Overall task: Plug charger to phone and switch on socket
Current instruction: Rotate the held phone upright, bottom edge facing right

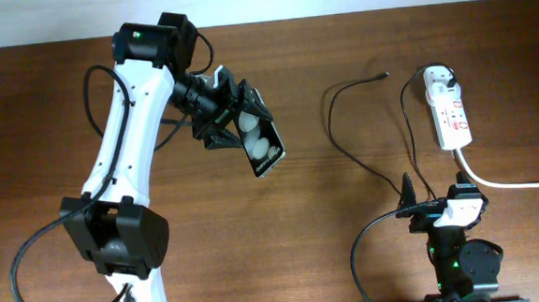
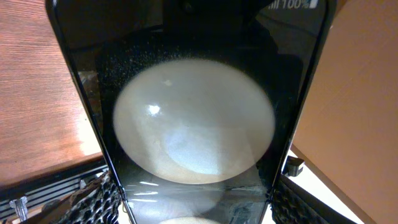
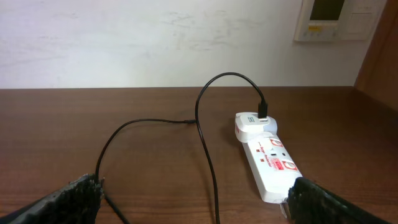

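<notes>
My left gripper point(image 1: 242, 125) is shut on the phone point(image 1: 262, 147), a black slab with two white round spots, held tilted above the table left of centre. In the left wrist view the phone point(image 2: 193, 118) fills the frame between the fingers. The white socket point(image 1: 449, 109) lies at the far right with a white adapter point(image 1: 440, 81) plugged in. The charger cable point(image 1: 345, 151) loops across the table; its plug tip point(image 1: 382, 74) lies loose left of the socket. My right gripper point(image 1: 439, 201) is open and empty just below the socket. The right wrist view shows socket point(image 3: 270, 162) and cable point(image 3: 208, 155).
The socket's thick white cord point(image 1: 515, 185) runs off to the right edge. The left arm point(image 1: 124, 141) stands over the table's left part. A wall and a wall panel point(image 3: 329, 18) stand behind the table.
</notes>
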